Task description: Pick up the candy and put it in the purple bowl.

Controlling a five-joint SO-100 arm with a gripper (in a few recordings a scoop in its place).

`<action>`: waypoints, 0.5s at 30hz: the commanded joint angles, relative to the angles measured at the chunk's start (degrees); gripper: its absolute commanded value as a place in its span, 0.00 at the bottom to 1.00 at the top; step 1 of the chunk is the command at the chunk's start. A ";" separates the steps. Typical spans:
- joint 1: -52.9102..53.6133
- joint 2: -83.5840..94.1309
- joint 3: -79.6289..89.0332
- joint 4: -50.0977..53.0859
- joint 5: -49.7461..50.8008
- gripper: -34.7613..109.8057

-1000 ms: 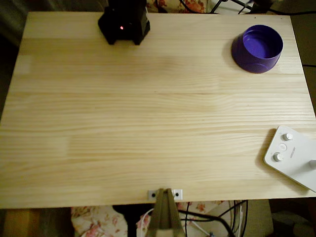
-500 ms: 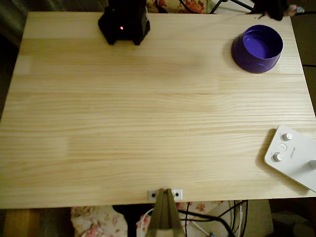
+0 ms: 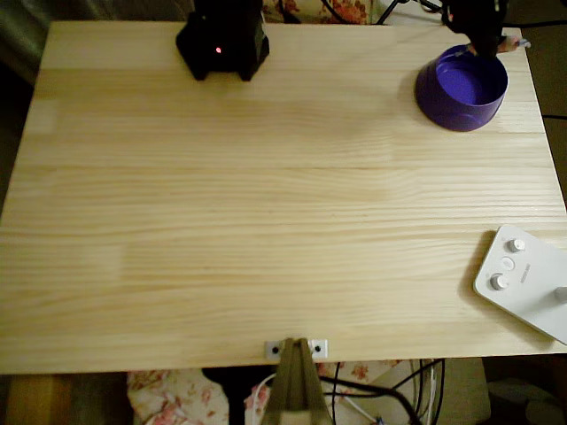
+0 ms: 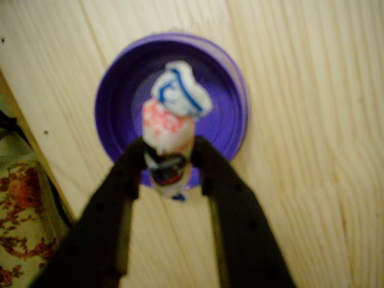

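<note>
Candy (image 4: pixel 171 135) in gripper (image 4: pixel 168 159) above purple bowl (image 4: pixel 114 90).

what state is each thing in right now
candy: held between the fingers, over the bowl, not yet dropped
gripper: shut on the candy
bowl: upright on the table, nothing inside
white device: lying flat at the table's right edge in the overhead view

A pale pine bench (image 3: pixel 266 204) of glued planks takes warm, dim light, darker toward its corners. Floral fabric (image 3: pixel 177 394) shows below the bench's near edge and past its far edge. Dark cables (image 3: pixel 372 390) trail beside that fabric.
</note>
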 commanded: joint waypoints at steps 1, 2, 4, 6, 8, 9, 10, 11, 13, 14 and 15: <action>-1.67 1.67 -6.33 -1.93 -0.18 0.28; -1.93 1.41 -6.33 -2.02 -0.44 0.28; -2.20 0.88 -6.42 -2.02 -0.62 0.29; -2.29 0.53 -6.42 -1.93 -0.79 0.30; -2.37 0.18 -6.42 -1.58 -0.88 0.31; -2.46 0.00 -6.42 -1.58 -0.97 0.32; -2.55 -0.26 -6.42 -1.58 -1.14 0.32; -2.55 -0.44 -6.42 -1.58 -1.23 0.32; -2.72 -0.70 -6.50 -1.58 -1.32 0.32; -2.72 -0.70 -6.42 -1.41 -1.23 0.34; -2.72 -0.62 -6.33 -1.32 -1.05 0.35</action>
